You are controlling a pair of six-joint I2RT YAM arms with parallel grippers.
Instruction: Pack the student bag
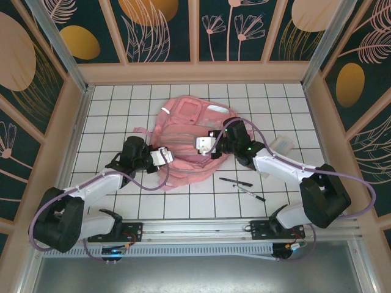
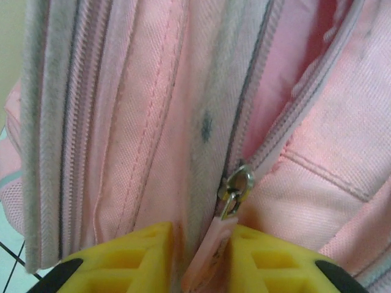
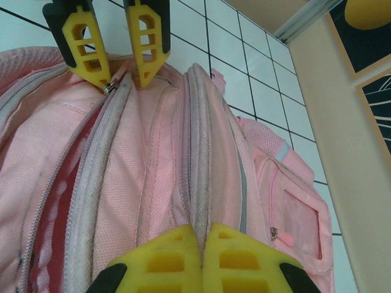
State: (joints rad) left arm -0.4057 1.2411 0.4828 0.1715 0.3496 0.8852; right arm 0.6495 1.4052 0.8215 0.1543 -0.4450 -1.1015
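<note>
From above I see the student bag (image 1: 183, 122) lying mid-way across the tiled table (image 1: 116, 104), with both arms reaching onto it. My left gripper (image 2: 201, 231) sits at the bag's near-left edge, its 2 fingers slightly apart astride the pink zip tab (image 2: 208, 259); I cannot tell whether they pinch it. My right gripper (image 3: 201, 227) is closed, tips against a grey zip ridge (image 3: 194, 152).
</note>
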